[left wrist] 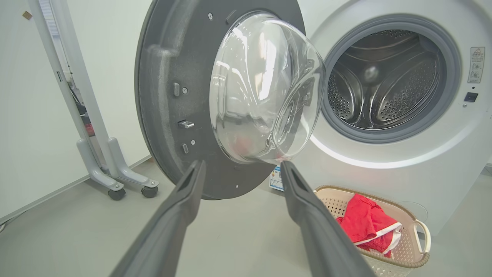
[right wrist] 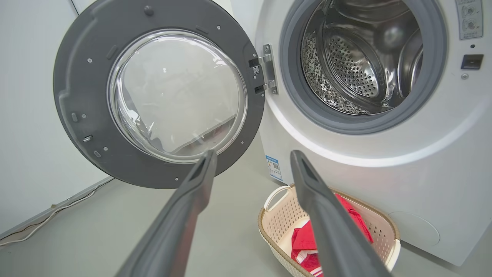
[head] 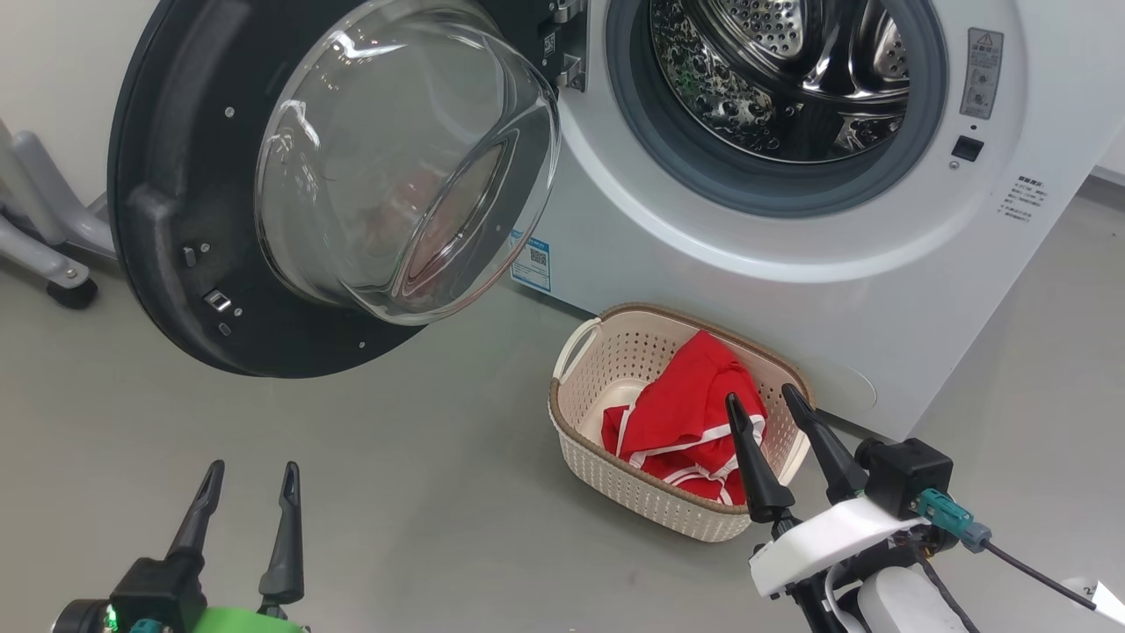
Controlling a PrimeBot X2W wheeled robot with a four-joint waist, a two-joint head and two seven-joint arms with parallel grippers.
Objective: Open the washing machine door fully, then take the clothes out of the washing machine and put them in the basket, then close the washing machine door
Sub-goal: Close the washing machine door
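The washing machine (head: 791, 255) (left wrist: 403, 169) (right wrist: 384, 177) stands with its door (head: 176, 220) (left wrist: 165, 69) (right wrist: 77, 77) swung wide open to the left, glass bowl facing me. Its steel drum (head: 773, 79) (left wrist: 384, 88) (right wrist: 357, 65) looks bare of fabric. The red clothes (head: 685, 422) (left wrist: 365, 223) (right wrist: 303, 242) with white trim lie in the cream basket (head: 615, 352) (left wrist: 407, 254) (right wrist: 280, 215) on the floor before the machine. My left gripper (head: 250, 479) (left wrist: 242, 167) is open and holds nothing, low at the left below the door. My right gripper (head: 763, 397) (right wrist: 253, 157) is open with nothing in it, over the basket's near right side.
A grey wheeled stand (head: 53, 255) (left wrist: 111, 169) stands by the wall left of the door. Grey floor (head: 395, 492) spreads between my grippers and the machine. A cable (right wrist: 46, 215) runs along the wall's foot.
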